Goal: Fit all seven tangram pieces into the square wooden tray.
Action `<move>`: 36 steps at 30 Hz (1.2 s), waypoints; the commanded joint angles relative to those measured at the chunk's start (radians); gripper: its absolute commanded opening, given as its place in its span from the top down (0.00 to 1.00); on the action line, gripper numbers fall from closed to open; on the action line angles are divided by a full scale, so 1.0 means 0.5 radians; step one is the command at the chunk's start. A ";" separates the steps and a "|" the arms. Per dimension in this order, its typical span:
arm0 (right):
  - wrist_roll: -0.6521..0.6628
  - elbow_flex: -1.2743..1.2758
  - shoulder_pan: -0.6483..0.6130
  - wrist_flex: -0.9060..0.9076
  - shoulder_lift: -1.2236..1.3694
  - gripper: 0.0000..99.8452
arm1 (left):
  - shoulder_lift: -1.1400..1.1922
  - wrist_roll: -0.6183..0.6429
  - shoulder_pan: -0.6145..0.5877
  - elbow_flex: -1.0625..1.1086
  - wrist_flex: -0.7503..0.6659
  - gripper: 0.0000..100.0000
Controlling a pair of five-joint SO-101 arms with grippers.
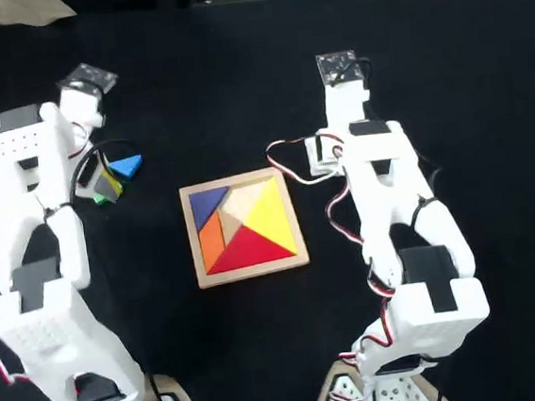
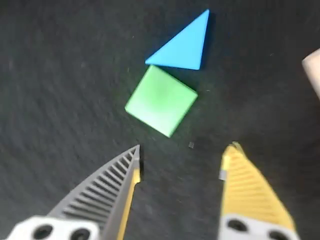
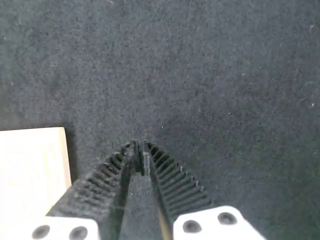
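Left gripper (image 2: 181,154) spread just below centre-frame green square (image 2: 161,100); looks light, stiff, slick, so I'd pinch opposite flat edges; right gripper (image 3: 139,146) pressed together.

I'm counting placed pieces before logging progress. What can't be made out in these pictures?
- High view: green square mostly hidden under the left gripper.
- High view: pale patch in the tray; bare wood or pale piece, too small to tell.
- Right wrist view: tray cut off by the edge.
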 commanded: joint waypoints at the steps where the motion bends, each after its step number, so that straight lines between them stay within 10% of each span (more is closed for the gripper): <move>1: 0.006 -0.017 -0.034 -0.034 -0.097 0.99 | 0.150 -0.206 -0.032 -0.327 -0.098 0.68; 12: 0.006 -0.008 -0.034 -0.086 -0.097 0.99 | 0.761 -0.770 -0.035 -0.928 0.120 0.69; 27: 0.006 -0.005 -0.034 -0.086 -0.097 0.99 | 1.316 -0.902 -0.020 -1.692 0.494 0.69; 36: 0.006 -0.005 -0.034 -0.089 -0.094 0.99 | 1.516 -0.905 0.029 -2.067 0.792 0.90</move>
